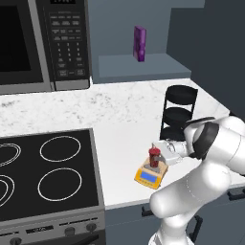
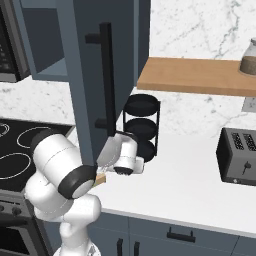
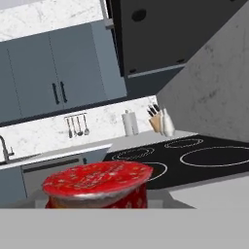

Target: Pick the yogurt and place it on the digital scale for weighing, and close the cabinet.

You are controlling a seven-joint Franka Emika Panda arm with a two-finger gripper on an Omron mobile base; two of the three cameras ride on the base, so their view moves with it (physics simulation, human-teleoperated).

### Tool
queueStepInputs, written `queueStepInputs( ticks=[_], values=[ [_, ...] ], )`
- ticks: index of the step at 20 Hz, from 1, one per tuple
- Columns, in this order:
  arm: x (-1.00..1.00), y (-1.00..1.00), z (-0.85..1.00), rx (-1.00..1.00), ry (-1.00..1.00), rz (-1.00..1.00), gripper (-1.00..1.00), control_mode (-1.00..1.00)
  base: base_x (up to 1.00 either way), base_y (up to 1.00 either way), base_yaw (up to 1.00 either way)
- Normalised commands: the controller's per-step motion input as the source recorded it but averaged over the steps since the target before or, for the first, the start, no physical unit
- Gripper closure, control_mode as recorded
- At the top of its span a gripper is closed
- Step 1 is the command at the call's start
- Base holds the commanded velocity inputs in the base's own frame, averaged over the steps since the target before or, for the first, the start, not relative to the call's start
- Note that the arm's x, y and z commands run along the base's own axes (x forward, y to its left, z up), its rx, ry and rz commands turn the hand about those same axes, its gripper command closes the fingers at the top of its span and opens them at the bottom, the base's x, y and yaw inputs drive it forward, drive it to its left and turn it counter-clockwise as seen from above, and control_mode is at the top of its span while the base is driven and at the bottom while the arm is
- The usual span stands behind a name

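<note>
pincer [image 1: 160, 158]: clenched on the yogurt [image 1: 154, 157] | yogurt: upright, right over the scale [image 1: 150, 174] plate on the counter [image 1: 124, 124] | cabinet [image 2: 107, 75]: door open, above and behind the arm

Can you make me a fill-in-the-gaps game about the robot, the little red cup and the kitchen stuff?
1. The yogurt stands on the digital ____.
2. The purple box sits inside the open ____.
3. The round rack behind the digital scale is coloured ____.
4. The gripper has its jaws shut on the ____.

Missing words: scale; cabinet; black; yogurt
</note>
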Motion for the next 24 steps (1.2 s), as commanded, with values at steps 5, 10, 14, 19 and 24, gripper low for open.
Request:
queueStepInputs(
  ticks=[5, 10, 14, 19, 24],
  values=[
    [-0.01, 0.03, -0.05, 0.00, -0.03, 0.00, -1.00, -1.00, 0.00, 0.00, 0.00],
    [-0.13, 0.15, 0.00, 0.00, -0.03, 0.00, -1.00, -1.00, 0.00, 0.00, 0.00],
    [-0.10, 0.17, 0.00, 0.00, -0.05, 0.00, -1.00, -1.00, 0.00, 0.00, 0.00],
    [-0.02, 0.00, 0.00, 0.00, -0.04, 0.00, -1.00, -1.00, 0.00, 0.00, 0.00],
    [-0.15, 0.00, 0.03, 0.00, -0.09, 0.00, -1.00, -1.00, 0.00, 0.00, 0.00]
  ],
)
